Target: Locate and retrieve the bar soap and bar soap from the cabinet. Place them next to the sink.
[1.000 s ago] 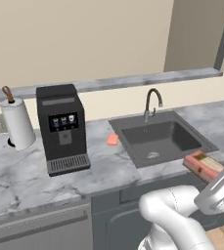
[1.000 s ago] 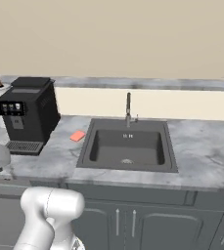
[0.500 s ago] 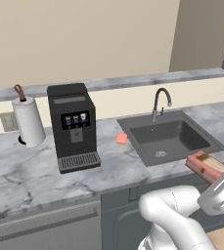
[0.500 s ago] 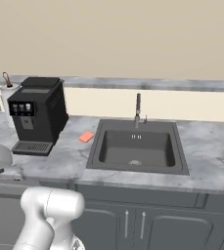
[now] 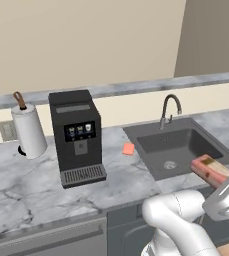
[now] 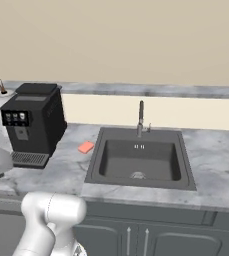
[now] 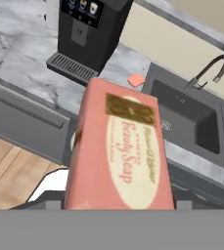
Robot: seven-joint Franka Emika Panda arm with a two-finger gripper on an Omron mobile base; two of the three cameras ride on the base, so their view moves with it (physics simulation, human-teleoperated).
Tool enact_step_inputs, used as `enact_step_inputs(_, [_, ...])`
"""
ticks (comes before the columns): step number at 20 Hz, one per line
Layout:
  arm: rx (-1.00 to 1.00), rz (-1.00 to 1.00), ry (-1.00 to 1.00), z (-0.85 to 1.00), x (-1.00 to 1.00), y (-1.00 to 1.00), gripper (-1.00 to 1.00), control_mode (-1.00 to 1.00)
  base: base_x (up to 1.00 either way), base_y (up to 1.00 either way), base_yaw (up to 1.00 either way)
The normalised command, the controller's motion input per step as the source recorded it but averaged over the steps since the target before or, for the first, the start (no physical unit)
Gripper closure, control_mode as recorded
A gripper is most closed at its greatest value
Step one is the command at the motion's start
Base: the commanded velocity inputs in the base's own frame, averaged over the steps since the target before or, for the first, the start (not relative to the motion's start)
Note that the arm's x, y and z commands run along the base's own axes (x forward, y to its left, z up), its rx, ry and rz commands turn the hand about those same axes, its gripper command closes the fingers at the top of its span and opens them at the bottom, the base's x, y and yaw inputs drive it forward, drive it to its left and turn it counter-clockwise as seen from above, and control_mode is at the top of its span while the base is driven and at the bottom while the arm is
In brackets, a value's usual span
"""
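The end effector (image 5: 221, 187) is clamped on the blocky pink bar soap (image 7: 118, 151), which stands up along the hand's line of sight with its pink face and cream oval label toward the camera. In the left base view the same bar pokes out from the white wrist at the right edge, held above the front lip of the counter (image 5: 31, 185), just in front of the sink (image 5: 178, 147).

Beyond the held bar, the flat coral-pink bar soap (image 5: 128, 148) lies on the grey marble counter, just beside the sink's near-left rim and apart from the basin itself. The gooseneck faucet (image 5: 168, 107) rises behind the basin, farther from the end effector than the drain. Past the flat bar, farther to the side, stands a black coffee machine (image 5: 76, 137) with its drip tray toward the counter's front edge, and beyond that a paper towel roll (image 5: 28, 130) on an upright holder, well apart from the hand. Grey cabinet fronts (image 6: 151, 235) run below the counter under the sink.
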Motion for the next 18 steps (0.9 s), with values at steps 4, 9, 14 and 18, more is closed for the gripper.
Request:
enact_step_inputs(4, [0.00,0.00,0.00,0.00,0.46,0.00,1.00,-1.00,0.00,0.00,0.00])
enact_step_inputs(9, [0.00,-0.01,0.00,-0.02,0.15,-0.14,1.00,-1.00,0.00,0.00,0.00])
enact_step_inputs(14, [0.00,0.00,0.00,-0.13,0.26,-0.05,1.00,-1.00,0.00,0.00,0.00])
enact_step_inputs(18, [-0.01,0.00,0.12,-0.26,0.74,-0.01,1.00,-1.00,0.00,0.00,0.00])
